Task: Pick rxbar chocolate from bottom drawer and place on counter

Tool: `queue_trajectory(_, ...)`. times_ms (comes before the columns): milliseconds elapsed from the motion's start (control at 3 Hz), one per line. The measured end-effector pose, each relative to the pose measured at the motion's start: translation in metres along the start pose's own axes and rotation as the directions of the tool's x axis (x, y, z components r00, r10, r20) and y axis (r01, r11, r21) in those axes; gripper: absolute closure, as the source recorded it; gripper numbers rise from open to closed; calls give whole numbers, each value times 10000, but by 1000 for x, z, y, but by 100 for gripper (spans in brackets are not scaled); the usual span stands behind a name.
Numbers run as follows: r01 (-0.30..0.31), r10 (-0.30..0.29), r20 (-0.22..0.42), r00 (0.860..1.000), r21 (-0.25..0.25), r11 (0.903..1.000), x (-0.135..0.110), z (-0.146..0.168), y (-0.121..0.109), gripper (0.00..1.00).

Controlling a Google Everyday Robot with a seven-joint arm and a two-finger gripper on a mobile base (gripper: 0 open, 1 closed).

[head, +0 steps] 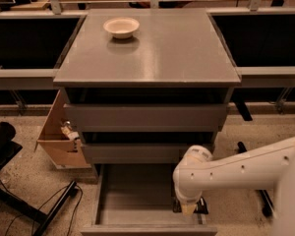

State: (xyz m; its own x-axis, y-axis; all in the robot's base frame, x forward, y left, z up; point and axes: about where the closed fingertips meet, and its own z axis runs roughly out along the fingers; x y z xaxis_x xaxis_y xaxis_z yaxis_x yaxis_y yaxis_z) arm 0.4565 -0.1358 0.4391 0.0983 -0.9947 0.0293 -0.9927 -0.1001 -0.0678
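The bottom drawer (132,193) is pulled open, showing its flat grey floor. My white arm reaches in from the right, and my gripper (189,209) points straight down at the drawer's right front corner, well above the floor. A small flat black thing (203,208) shows on both sides of the gripper tip; it looks like the rxbar chocolate, mostly hidden by the gripper. The counter (157,48) is the grey slab on top of the cabinet, far above the gripper.
An off-white bowl (121,27) stands on the counter's back left. Two closed wider drawer fronts (142,117) overhang the open drawer. An open cardboard box (56,136) and black chair legs (24,208) are on the floor to the left.
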Motion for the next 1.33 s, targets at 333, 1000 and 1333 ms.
queue_trajectory(333, -258, 256, 36, 9997, 772, 9967, 17, -88, -22, 100)
queue_trajectory(1000, -149, 145, 33, 9999, 1670, 9858, 22, -151, -43, 100)
queue_trajectory(1333, 223, -181, -242, 9995, 1857, 9824, 18, -163, -53, 100)
